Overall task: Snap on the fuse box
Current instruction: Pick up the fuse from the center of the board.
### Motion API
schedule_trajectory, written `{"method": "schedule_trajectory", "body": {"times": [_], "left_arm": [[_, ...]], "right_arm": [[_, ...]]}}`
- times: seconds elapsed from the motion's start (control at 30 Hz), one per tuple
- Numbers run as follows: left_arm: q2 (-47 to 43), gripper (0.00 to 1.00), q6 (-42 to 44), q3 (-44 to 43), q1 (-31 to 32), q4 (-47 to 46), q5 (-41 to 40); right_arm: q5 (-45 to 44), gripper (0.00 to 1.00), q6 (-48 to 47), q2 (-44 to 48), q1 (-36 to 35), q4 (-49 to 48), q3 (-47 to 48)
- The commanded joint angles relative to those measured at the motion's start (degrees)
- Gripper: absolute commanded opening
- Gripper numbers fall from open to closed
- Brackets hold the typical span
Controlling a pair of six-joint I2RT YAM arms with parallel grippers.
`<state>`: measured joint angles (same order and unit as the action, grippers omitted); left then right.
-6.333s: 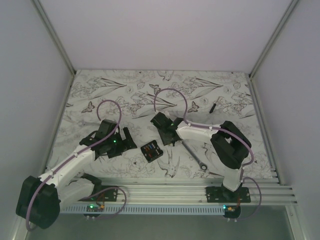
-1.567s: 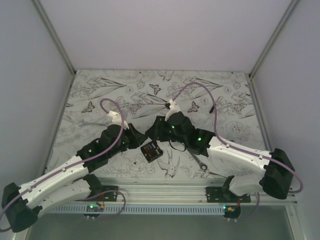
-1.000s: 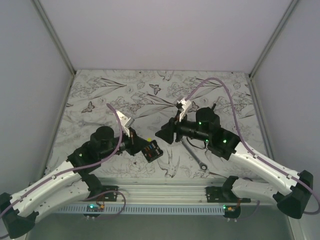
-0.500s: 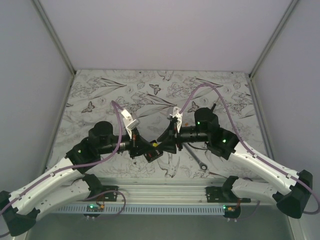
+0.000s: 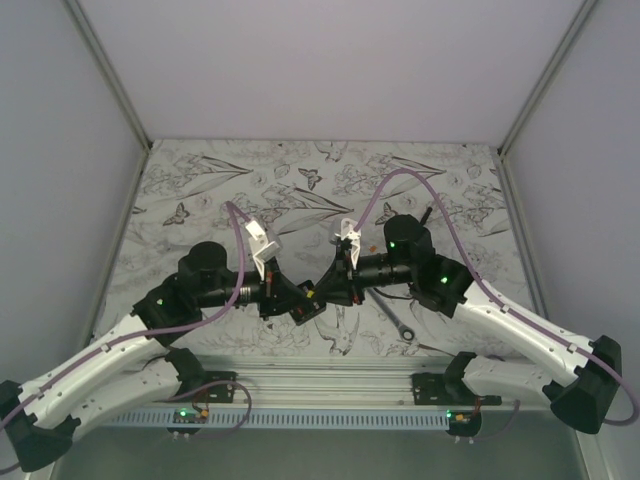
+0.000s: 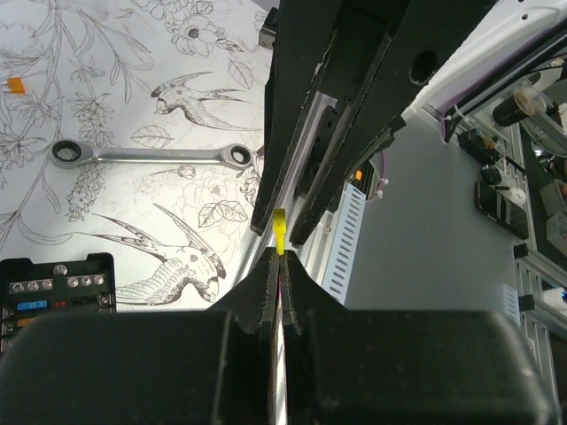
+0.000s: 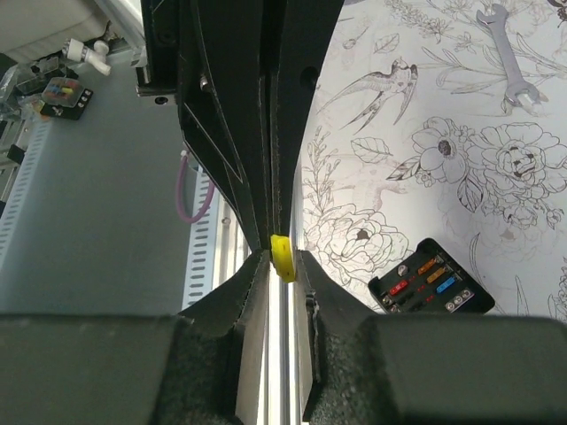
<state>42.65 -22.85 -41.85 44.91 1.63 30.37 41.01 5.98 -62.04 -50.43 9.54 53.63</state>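
Above the fuse box, left fingers are pinching a yellow fuse, seemingly offering it to the slightly spread right fingers

The worktop, covered in a black-and-white print of flowers, birds and butterflies, carries the fuse box, fuses showing, near the middle of its near edge, a silver wrench flat just to the right, and a thin black stick towards the far right corner
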Motion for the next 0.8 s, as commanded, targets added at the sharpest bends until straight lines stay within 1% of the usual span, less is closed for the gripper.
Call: {"method": "schedule_trajectory", "body": {"times": [0.0, 0.2, 0.33, 0.4, 0.47, 0.53, 0.67, 0.73, 0.77], "left_arm": [[0.3, 0.00, 1.1, -1.2, 0.1, -1.6, 2.4], [0.2, 0.00, 1.0, -0.8, 0.2, -1.7, 2.4], [0.1, 0.00, 0.9, -0.7, 0.2, -1.8, 2.2], [0.1, 0.00, 0.8, -0.5, 0.2, -1.8, 1.0], [0.2, 0.00, 0.2, 0.1, 0.2, -1.7, -1.6], [0.1, 0.10, -0.4, 1.2, 0.1, -1.6, -4.3], [-0.1, 0.21, -1.5, 3.5, 0.1, -0.2, -9.6], [-1.0, 0.24, -1.8, 4.5, 0.1, 1.4, -13.2], [-1.6, 0.28, -2.0, 5.1, 0.0, 2.5, -15.4]], "right_arm": [[1.5, 0.23, -0.8, 0.1, 0.4, -1.6, 1.7], [2.5, 0.15, -0.8, 0.1, 0.6, -2.1, 1.9], [3.0, 0.07, -0.8, -0.1, 0.7, -2.2, 1.7], [3.0, 0.01, -0.9, -0.1, 0.7, -2.2, 1.4], [1.7, 0.00, -1.1, -0.1, 0.7, -1.8, 1.4], [-0.9, 0.00, -1.6, -0.1, 0.7, -0.6, 1.2], [-8.1, 0.00, -0.1, -1.7, 0.6, 1.0, 1.0], [-11.5, 0.00, 0.9, -3.4, 0.4, 1.7, 1.0], [-13.4, 0.00, 1.4, -4.2, 0.2, 1.8, 0.8]]}}
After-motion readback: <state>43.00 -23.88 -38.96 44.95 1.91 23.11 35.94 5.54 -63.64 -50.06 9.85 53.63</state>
